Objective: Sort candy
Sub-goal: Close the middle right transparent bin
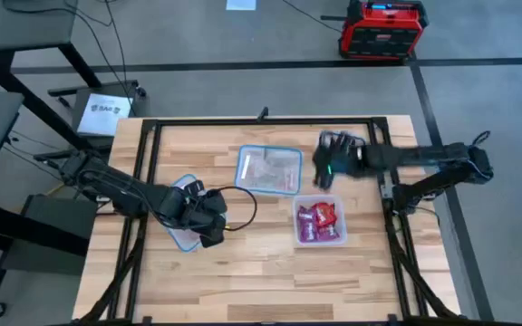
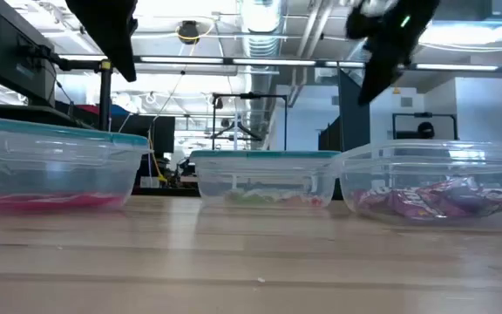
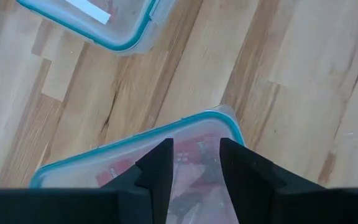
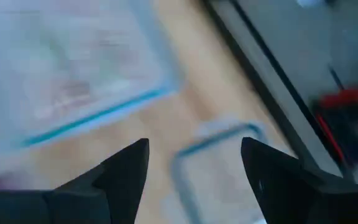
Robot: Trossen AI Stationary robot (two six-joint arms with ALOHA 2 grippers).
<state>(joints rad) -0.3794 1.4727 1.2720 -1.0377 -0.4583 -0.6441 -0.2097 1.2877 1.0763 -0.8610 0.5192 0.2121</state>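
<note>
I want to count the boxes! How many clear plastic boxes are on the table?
4: one under the left gripper, one mid-table, one holding red candy, one under the right gripper. The last is partly hidden.

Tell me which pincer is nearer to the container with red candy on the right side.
The right pincer; it hangs just beyond the container of red candy, while the left pincer is farther, over another container.

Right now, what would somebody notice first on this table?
Probably the shiny red candy heaped in the clear container on the table's right side. Next, the left tool hangs open over the left container, and the right tool, also open, hovers beside the middle container.
</note>
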